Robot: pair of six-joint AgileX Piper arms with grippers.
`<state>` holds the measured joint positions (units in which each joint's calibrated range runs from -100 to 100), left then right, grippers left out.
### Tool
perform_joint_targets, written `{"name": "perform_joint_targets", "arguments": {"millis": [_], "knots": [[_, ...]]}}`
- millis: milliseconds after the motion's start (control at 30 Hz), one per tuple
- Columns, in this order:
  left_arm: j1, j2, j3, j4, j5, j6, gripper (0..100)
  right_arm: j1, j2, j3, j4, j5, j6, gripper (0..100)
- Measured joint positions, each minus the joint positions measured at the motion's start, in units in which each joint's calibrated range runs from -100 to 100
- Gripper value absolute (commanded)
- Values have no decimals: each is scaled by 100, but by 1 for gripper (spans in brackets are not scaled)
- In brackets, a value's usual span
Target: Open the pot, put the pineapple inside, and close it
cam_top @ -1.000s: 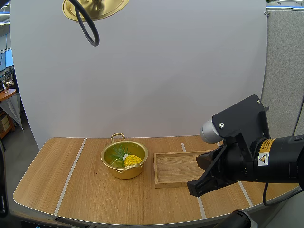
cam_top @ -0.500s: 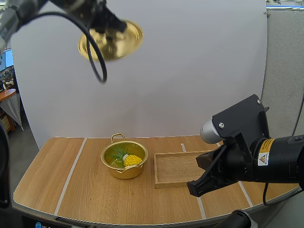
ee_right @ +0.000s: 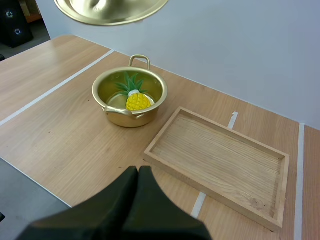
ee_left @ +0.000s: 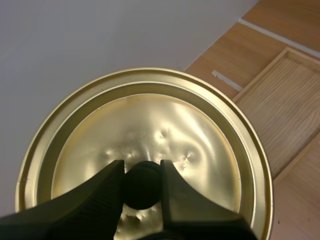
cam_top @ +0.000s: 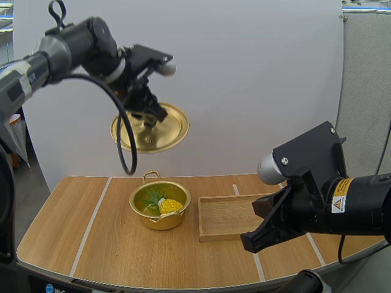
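A gold pot [cam_top: 160,204] [ee_right: 131,97] stands uncovered on the wooden table, left of the tray. Inside it lies a yellow pineapple [cam_top: 169,206] [ee_right: 137,101] with green leaves. The gold lid [cam_top: 150,127] [ee_left: 145,145] [ee_right: 107,9] hangs in the air well above the pot. My left gripper [cam_top: 153,113] [ee_left: 142,185] is shut on the lid's black knob [ee_left: 142,182]. My right gripper [cam_top: 252,241] [ee_right: 138,172] hovers low near the table's front right, in front of the tray, its fingers together as one dark wedge with nothing in them.
An empty wooden tray [cam_top: 235,217] [ee_right: 220,162] lies right of the pot. White tape lines [cam_top: 91,223] cross the table [cam_top: 122,250]. A white backdrop stands behind the table.
My left arm has come down and to the right with the lid, from the top edge of the high view to above the pot. The right arm has not moved.
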<state>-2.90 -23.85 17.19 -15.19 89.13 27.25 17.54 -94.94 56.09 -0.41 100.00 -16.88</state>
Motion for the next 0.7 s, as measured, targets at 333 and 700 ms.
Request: {"name": "perform_joint_targets", "arguments": {"millis": [333,700], "knots": [[0,1006,638,-344,-1024,251,0,0,0,0,0,0,0,0],[0,1866,648,-506,-1292,363,0,0,0,0,0,0,0,0]]}}
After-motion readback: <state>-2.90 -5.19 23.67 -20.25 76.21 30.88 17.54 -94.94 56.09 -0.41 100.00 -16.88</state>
